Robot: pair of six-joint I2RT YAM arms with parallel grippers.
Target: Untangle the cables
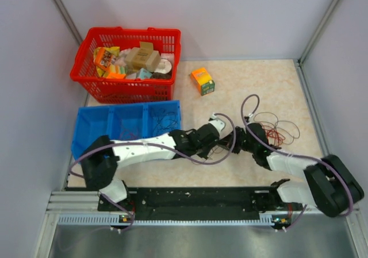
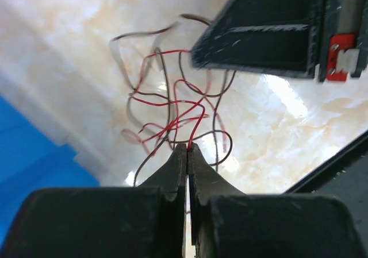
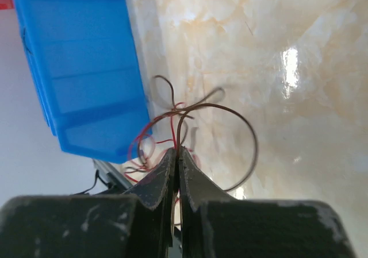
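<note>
Marbled table (image 1: 264, 80) carries a red basket (image 1: 92, 77) of boxes, a blue bin (image 1: 123, 123) and an orange box (image 1: 202, 80) at the back. Cables (image 1: 279, 129) lie right of centre. Left gripper (image 2: 188, 149) and right gripper (image 3: 175, 152) meet there, each pinched on strands; the arms crowd the tangle.

I see the cables (image 1: 275, 129) too thin overhead to separate strands, the strand ends hidden inside my left hand (image 2: 188, 150) and right hand (image 3: 176, 153), blue bin (image 3: 80, 57) cut by the right wrist frame edge, basket (image 1: 127, 62) contents too small to identify
</note>
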